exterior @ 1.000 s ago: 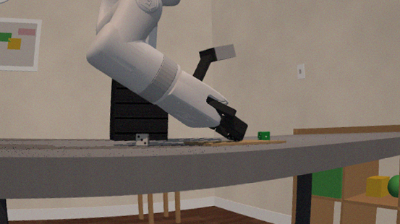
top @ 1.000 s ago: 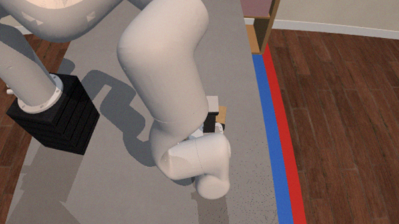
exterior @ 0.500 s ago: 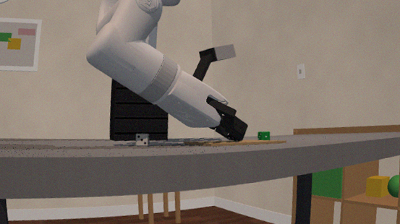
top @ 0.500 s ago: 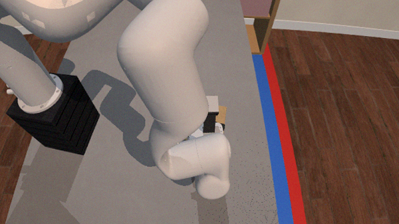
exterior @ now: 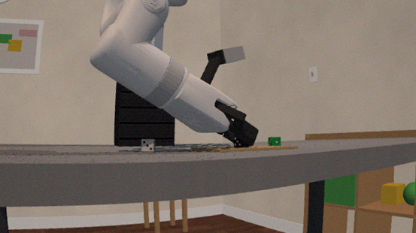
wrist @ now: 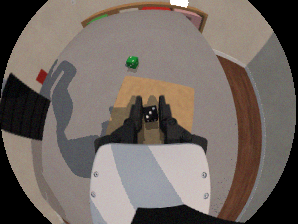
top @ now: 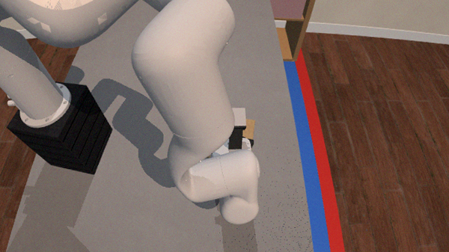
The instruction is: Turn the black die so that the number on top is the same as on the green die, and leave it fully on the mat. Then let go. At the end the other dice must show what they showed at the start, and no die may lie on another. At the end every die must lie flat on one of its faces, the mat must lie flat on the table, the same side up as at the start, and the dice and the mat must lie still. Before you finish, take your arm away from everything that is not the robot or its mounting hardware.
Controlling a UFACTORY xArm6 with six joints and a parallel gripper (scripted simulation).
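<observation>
The black die sits on the tan mat, between my fingertips. My gripper is tilted down onto the mat. Its fingers stand slightly apart, just clear of the die's sides, so it is open. In the side view the die shows as a dark block with white pips under the gripper, low on the mat. I cannot read its top face. The green die lies on the table just beyond the mat, and it also shows in the wrist view. In the overhead view my arm hides all but a corner of the mat.
A white die lies on the table well to the left of the mat. The black robot base stands at the table's left edge. The table's right edge is close to the mat. A shelf with blocks stands beyond the table.
</observation>
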